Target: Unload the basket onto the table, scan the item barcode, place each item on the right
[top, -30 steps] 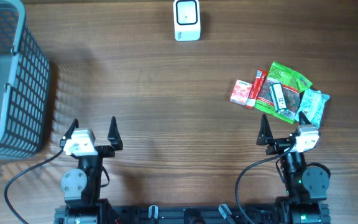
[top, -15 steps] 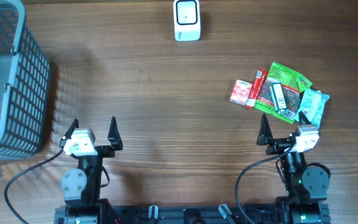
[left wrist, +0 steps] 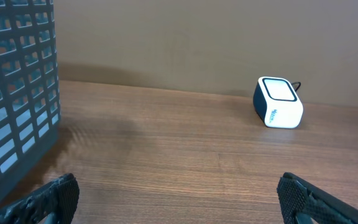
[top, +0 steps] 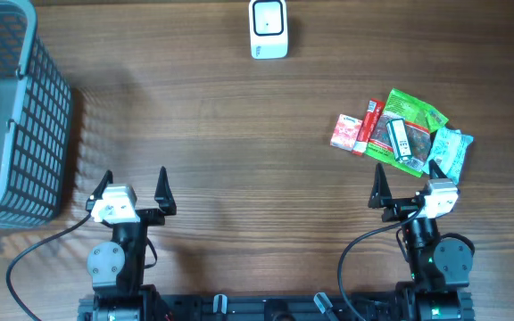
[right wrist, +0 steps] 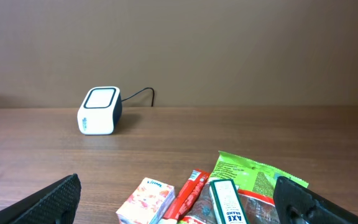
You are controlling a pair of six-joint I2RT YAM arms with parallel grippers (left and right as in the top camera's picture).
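with the left pincer (top: 135, 181) and right pincer (top: 407, 181) both spread wide and empty at lower frame, the right should lift the pink packet (top: 345, 131) off the item pile (top: 409, 134) at centre right, leaving its barcode unblocked for the scanner (top: 268, 28) at top centre.

White barcode scanner (top: 268, 28), upright at far centre, colourful small packets (top: 400, 135), overlapping flat heap, right side

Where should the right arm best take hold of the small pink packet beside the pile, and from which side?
Probably from above, gripping the pink packet across its two short ends: it lies flat, the red stick pack sits close beside one long edge, and both ends look free.
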